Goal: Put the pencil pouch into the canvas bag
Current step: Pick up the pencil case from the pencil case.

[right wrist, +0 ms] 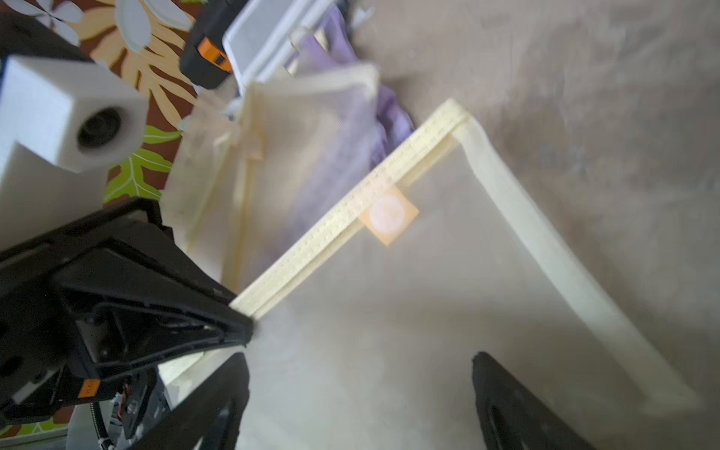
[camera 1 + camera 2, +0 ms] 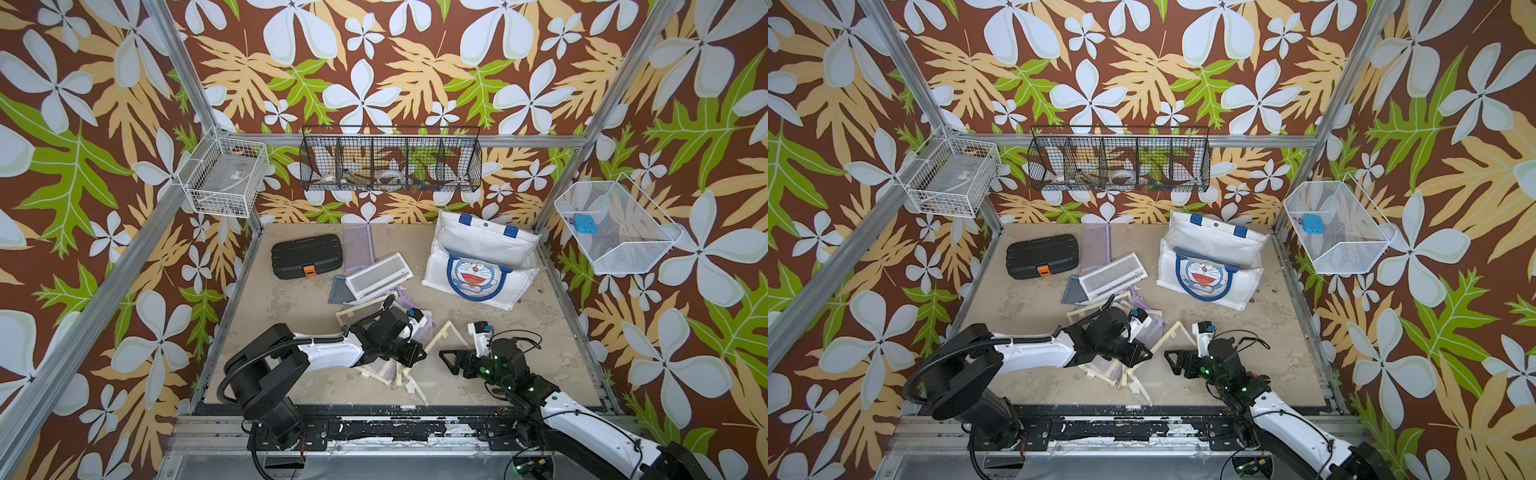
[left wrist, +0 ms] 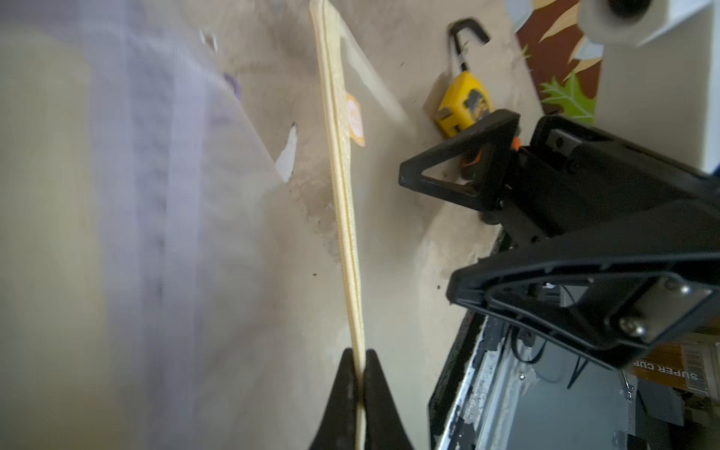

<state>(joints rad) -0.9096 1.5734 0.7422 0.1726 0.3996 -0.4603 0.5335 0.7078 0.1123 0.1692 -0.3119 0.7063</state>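
The pencil pouch is a flat see-through mesh pouch with a cream zipper edge and an orange tag. It lies tilted near the table's front middle. My left gripper is shut on the zipper edge, also seen in both top views. My right gripper stands open just over the pouch's mesh, holding nothing, to the right of the left one. The canvas bag, white with blue handles and a cartoon face, sits at the back right with its mouth open.
A black plastic case lies at the back left. A white mesh pouch and purple and cream pouches are heaped mid-table. A yellow tape measure lies at the front right. Wire baskets hang on the walls.
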